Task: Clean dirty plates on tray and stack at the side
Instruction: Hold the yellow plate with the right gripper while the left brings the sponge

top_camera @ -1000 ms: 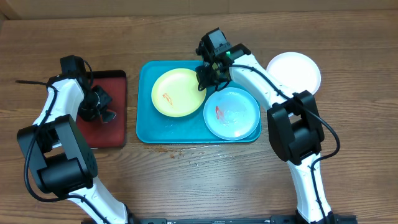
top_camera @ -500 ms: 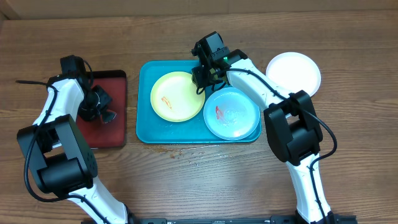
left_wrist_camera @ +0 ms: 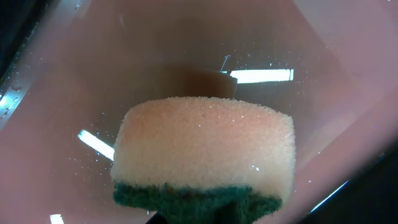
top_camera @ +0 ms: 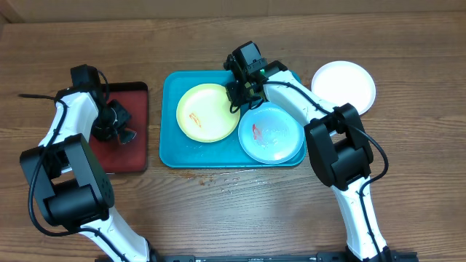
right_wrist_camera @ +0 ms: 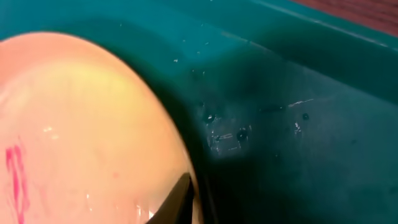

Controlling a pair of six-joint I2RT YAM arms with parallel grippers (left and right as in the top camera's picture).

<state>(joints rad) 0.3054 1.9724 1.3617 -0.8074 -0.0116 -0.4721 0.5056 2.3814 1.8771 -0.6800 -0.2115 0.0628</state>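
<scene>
While my right gripper (top_camera: 239, 91) hangs low over the tray's (top_camera: 171, 149) far side, its jaws are shut. The wrist view shows one dark fingertip (right_wrist_camera: 181, 190) right at the rim of the yellow plate (top_camera: 206, 110). I cannot tell whether that rim is pinched or only touched. From this gripper the yellow plate spreads away to my left and a little toward me, lying flat in the tray with a red smear on its left half. The blue plate (top_camera: 271, 132) lies just beside it to my right and nearer me, also flat in the tray. It carries its own red smear, and its edge is close under my right forearm. The plates are round, so they have no long axis to line up on, and approach comes down to which rim faces which arm. The tray itself runs long from left to right. Further right, off the tray on bare table, sits the white plate (top_camera: 344, 84). It looks clean, and I judge it marks the stacking spot. My left gripper (top_camera: 116, 125) is well apart from all this, over the red tray (top_camera: 131, 156). It is closed on the sponge (left_wrist_camera: 205, 146), as far as its wrist view shows, with the green scouring face nearest the camera. So the right arm is much the nearer to both dirty plates, while the sponge is on the left. As I judge it, the coming move has the right arm steady the yellow plate at its right rim while the left arm carries the sponge rightward across the tray's left wall. The smear lies on the side the left arm reaches first.
</scene>
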